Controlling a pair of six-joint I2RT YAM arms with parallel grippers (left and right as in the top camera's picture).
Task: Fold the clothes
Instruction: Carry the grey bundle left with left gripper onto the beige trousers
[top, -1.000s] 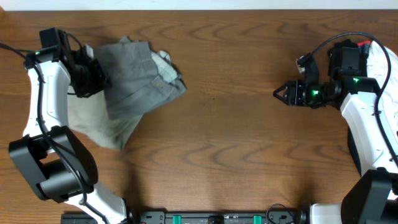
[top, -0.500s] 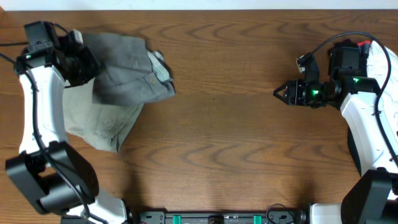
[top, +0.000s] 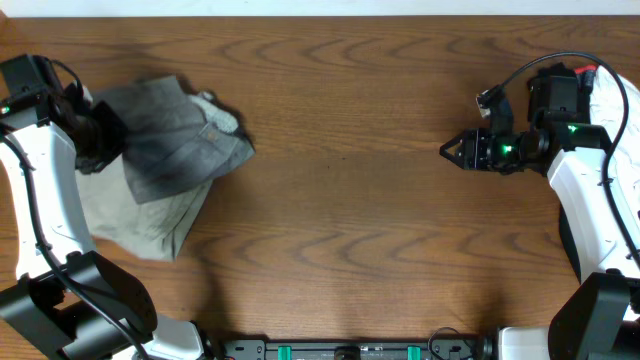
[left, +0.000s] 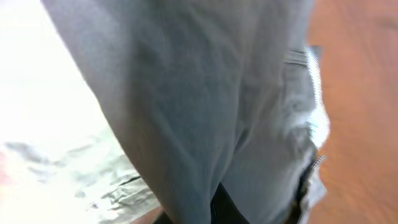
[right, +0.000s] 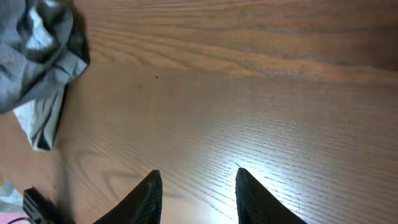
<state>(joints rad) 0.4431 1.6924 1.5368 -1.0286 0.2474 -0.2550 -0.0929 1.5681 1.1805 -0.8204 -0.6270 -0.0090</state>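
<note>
The grey shorts (top: 175, 140) lie bunched at the table's left end, partly on top of the khaki-beige shorts (top: 135, 215). My left gripper (top: 112, 140) is shut on the grey shorts' left edge. In the left wrist view grey cloth (left: 186, 106) fills most of the frame and the fingertips show at the bottom edge, with pale cloth (left: 56, 162) to the left. My right gripper (top: 447, 150) hangs open over bare wood far to the right, with nothing between its fingertips (right: 155, 180). The right wrist view shows the grey shorts (right: 37, 50) at top left.
A white cloth (top: 622, 110) lies at the table's right edge behind the right arm. A dark rail (top: 350, 350) runs along the front edge. Bare wooden table (top: 350, 200) stretches between the two arms.
My left arm has pulled the grey shorts leftwards, toward the table's left edge, and the beige shorts have shifted with them. The right arm has not moved.
</note>
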